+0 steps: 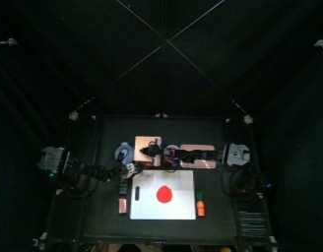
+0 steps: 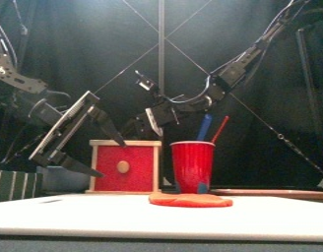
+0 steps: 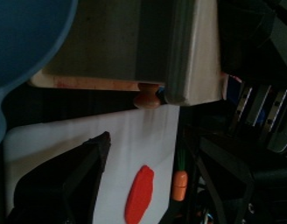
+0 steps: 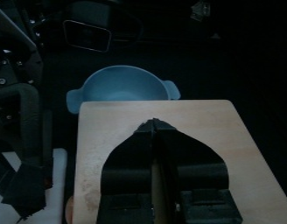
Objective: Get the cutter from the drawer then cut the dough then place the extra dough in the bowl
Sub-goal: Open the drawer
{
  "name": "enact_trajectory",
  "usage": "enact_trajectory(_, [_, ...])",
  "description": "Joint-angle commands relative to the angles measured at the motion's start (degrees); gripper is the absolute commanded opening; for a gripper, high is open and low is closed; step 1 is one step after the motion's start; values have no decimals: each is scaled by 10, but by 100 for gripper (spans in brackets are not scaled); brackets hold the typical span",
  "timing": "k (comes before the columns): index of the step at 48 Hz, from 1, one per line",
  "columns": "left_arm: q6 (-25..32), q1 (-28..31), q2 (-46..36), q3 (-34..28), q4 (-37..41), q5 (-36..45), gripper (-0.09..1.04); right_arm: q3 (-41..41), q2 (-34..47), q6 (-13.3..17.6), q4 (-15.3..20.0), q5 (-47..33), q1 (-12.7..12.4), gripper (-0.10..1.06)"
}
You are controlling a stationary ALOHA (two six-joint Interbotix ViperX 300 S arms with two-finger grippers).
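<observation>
Dough (image 1: 161, 194) on board (image 1: 177, 182) at table (image 1: 125, 126) front; box (image 2: 127, 165) behind board, bowl (image 4: 125, 90) left of box, cup (image 2: 193, 165) right.

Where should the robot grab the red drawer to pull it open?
By the small round knob in the middle of the drawer front, coming in level from the front. That front is flat and looks flush in the box, so the knob is probably the only part the jaws can pinch.

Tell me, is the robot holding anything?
Nothing. The left gripper is open and empty; the right gripper is shut, empty, above the pale wooden box.
</observation>
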Motion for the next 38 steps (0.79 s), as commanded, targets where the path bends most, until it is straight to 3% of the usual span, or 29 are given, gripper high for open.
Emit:
enact_trajectory(1, [4, 19, 7, -21, 12, -5, 99, -7, -7, 1, -1, 4, 2, 6])
enact_trajectory(21, [5, 47, 69, -68, 26, -8, 98, -7, -7, 2, -1, 5, 7, 6])
enact_trajectory(38, [31, 47, 63, -54, -12, -18, 94, -8, -7, 2, -1, 4, 15, 6])
